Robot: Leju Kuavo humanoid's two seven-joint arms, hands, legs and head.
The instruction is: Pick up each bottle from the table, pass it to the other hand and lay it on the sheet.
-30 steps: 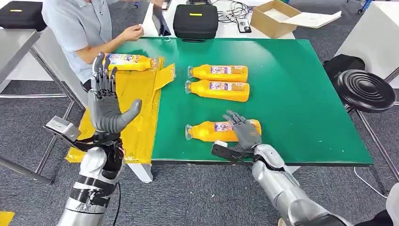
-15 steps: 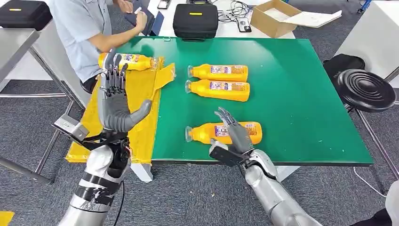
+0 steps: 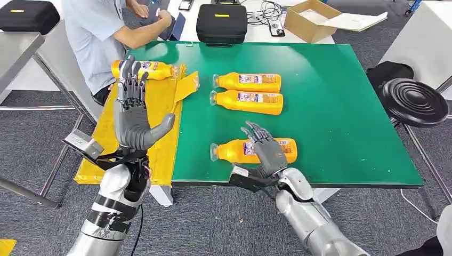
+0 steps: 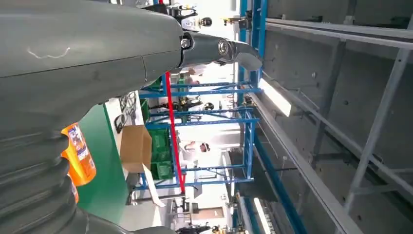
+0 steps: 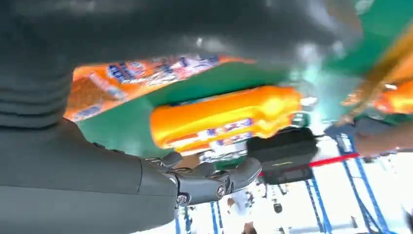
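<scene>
Lower centre of the head view: the right hand (image 3: 265, 152) lies over the nearest bottle (image 3: 234, 150) on the green desk (image 3: 341, 106), fingers (image 3: 251, 131) spread and not closed round it. At left the left hand (image 3: 133, 120) stands upright, empty, fingers (image 3: 131, 85) straight and apart above the yellow sheet (image 3: 160, 133). One bottle (image 3: 154, 70) lies on the sheet's upper end; two bottles (image 3: 248, 92) lie side by side mid-desk. A person (image 3: 101, 32) sits upper left

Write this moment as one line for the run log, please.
right hand: open over nearest bottle, no grip | left hand: raised, open, empty | yellow sheet: one bottle | green table: three bottles
</scene>
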